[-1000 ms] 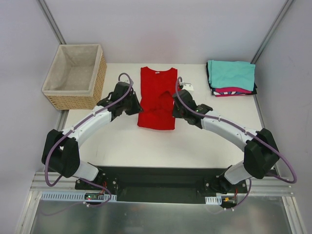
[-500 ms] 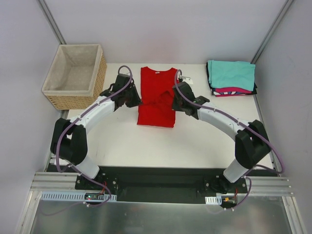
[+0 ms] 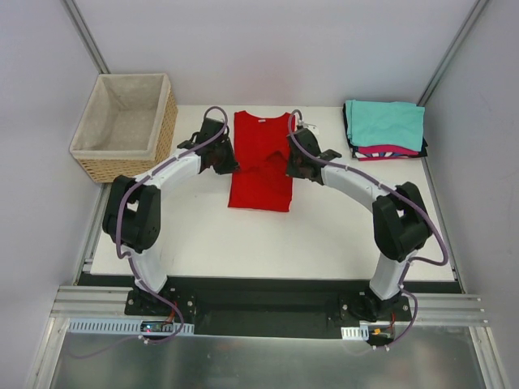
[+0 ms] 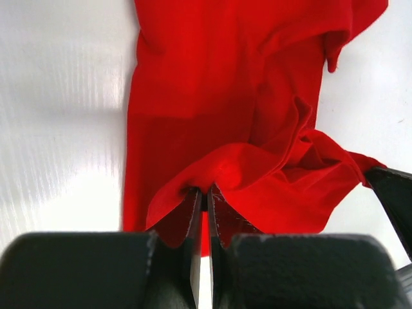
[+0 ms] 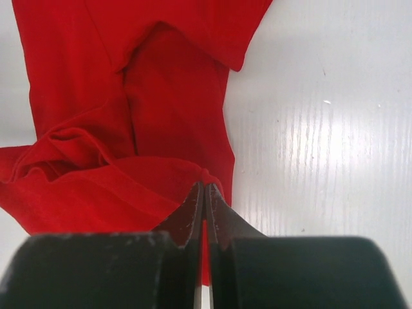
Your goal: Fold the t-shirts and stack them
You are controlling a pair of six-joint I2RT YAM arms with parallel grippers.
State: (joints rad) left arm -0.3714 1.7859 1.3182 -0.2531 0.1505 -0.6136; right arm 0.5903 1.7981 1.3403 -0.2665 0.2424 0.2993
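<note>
Red shirt (image 3: 261, 162) pinched by left gripper (image 4: 206, 193) and right gripper (image 5: 205, 190).
A crooked fold could be caused by either thin pinch slipping.

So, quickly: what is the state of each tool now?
Left tool: closed on the red t-shirt.
Right tool: closed on the red t-shirt.

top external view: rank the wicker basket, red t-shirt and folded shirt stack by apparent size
1. wicker basket
2. red t-shirt
3. folded shirt stack
The basket's height brings it nearer the camera, perhaps inflating it.
</note>
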